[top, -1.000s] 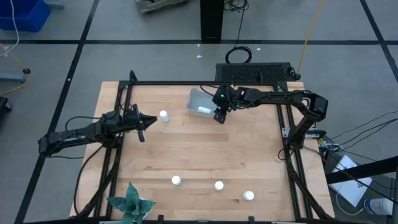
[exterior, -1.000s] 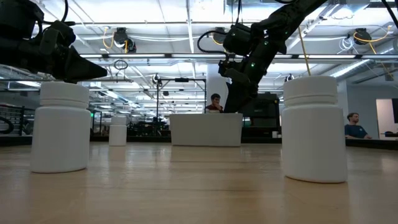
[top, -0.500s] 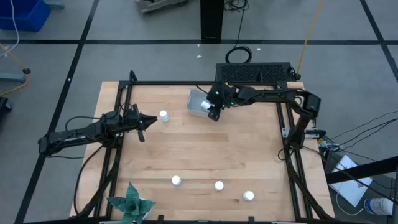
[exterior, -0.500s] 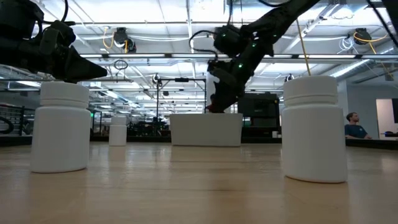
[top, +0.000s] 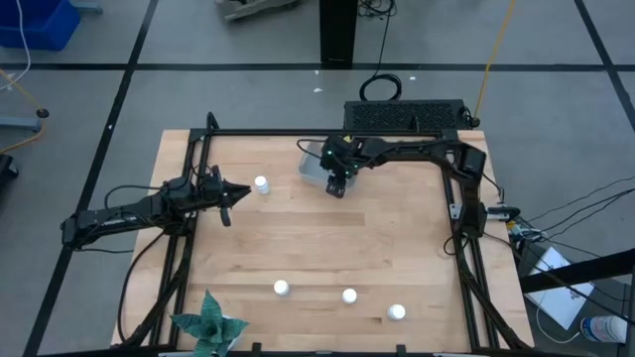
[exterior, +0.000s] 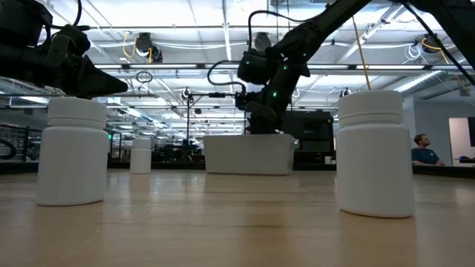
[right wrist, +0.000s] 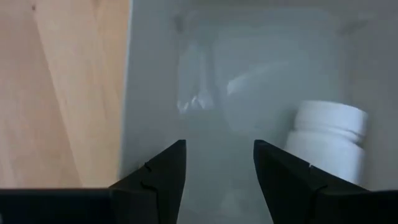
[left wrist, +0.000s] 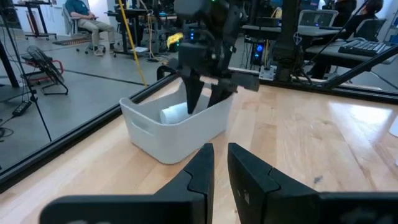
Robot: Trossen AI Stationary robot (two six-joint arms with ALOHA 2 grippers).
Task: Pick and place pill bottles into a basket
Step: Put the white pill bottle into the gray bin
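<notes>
The grey-blue basket [top: 310,159] stands at the table's far middle. One white pill bottle [right wrist: 326,140] lies on its side in it, and it also shows in the left wrist view [left wrist: 174,114]. My right gripper [top: 336,184] hangs open and empty over the basket's inside [right wrist: 217,168]. Another bottle [top: 261,184] stands upright just right of my left gripper [top: 243,190], which is shut [left wrist: 219,152] and touches nothing. Three more bottles stand near the front edge [top: 282,289], [top: 349,296], [top: 397,312].
A green star-shaped paper plant [top: 208,322] sits at the front left corner. A black frame rail [top: 317,133] runs along the far edge just behind the basket. Bare wood [top: 327,238] lies between the basket and the front bottles. People sit in the room behind [exterior: 423,148].
My right gripper has gone toward the table's left edge and a little down, coming over the basket. My left arm and the bottles have kept still.
</notes>
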